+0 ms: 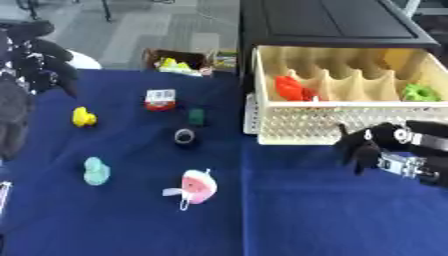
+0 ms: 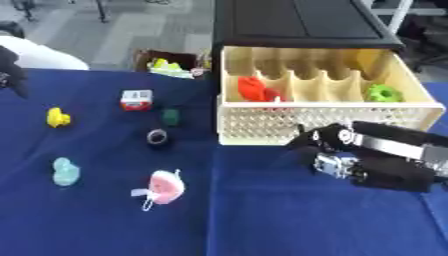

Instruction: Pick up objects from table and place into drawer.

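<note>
Nearest, a pink toy (image 1: 198,186) and teal figure (image 1: 95,170) lie on the blue table (image 1: 306,215); the right hand (image 2: 325,148) hangs empty, fingers curled, before the drawer (image 2: 262,125); a black ring (image 1: 184,136), green block (image 1: 197,116), red-white box (image 1: 159,99) and yellow duck (image 1: 83,117) wait too; farther, red (image 1: 289,88) and green (image 1: 421,92) pieces sit inside; the left hand (image 1: 35,60) hovers far left, fingers unclear.

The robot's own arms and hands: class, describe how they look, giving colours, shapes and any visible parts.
The right hand is black, with dark fingers and silver metal parts at the wrist. Its forearm is a black boxy casing with a pale round fitting. The left hand, at the upper left, appears as bulky black rounded shapes with pale specks.
</note>
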`<control>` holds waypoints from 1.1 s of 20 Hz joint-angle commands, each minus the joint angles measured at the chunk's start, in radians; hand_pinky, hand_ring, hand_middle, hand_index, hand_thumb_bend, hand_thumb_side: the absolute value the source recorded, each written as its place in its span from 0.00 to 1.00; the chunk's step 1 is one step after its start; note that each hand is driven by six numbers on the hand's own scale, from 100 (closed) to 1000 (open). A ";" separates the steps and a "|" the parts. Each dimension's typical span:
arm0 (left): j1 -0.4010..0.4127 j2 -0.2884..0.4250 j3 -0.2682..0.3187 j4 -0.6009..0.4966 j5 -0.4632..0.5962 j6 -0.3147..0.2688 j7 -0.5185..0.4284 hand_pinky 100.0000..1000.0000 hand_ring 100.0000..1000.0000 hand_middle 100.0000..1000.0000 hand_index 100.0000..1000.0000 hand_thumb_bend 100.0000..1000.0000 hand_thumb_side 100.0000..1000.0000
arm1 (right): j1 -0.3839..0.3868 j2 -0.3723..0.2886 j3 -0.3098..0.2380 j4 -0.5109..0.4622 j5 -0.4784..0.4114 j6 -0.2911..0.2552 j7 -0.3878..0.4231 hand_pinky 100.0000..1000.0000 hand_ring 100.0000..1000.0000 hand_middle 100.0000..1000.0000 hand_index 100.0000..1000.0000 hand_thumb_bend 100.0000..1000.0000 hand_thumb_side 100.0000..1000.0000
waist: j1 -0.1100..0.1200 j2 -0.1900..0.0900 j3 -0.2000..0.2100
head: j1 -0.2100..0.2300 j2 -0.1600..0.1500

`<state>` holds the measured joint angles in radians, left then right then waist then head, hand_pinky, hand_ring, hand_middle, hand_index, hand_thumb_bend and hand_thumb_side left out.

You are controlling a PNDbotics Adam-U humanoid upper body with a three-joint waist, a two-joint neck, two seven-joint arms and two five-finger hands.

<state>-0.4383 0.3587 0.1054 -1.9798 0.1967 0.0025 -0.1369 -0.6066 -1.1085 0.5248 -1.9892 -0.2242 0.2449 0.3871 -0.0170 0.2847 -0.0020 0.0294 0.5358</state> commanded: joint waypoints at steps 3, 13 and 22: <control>-0.002 0.003 0.017 -0.020 -0.009 -0.005 0.000 0.38 0.50 0.52 0.80 0.00 0.99 | 0.006 -0.036 -0.003 -0.011 -0.010 0.057 0.071 0.77 0.71 0.72 0.94 0.00 1.00 | 0.002 -0.010 0.003 | -0.007 -0.002; 0.006 -0.010 0.021 -0.020 -0.026 0.002 -0.002 0.37 0.50 0.52 0.79 0.00 1.00 | 0.027 -0.038 -0.083 -0.011 0.069 0.162 0.200 0.77 0.75 0.78 0.93 0.00 1.00 | 0.004 0.000 0.004 | -0.018 -0.017; 0.014 -0.017 0.021 -0.020 -0.040 0.005 -0.007 0.39 0.50 0.52 0.79 0.00 1.00 | -0.014 -0.015 -0.189 -0.011 0.184 0.160 0.316 0.74 0.72 0.72 0.89 0.00 1.00 | 0.006 0.006 0.007 | -0.018 -0.024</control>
<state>-0.4199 0.3328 0.1144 -1.9798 0.1619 0.0065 -0.1415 -0.6063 -1.1069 0.3650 -1.9892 -0.0621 0.4068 0.6851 -0.0110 0.3051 0.0066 0.0138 0.5244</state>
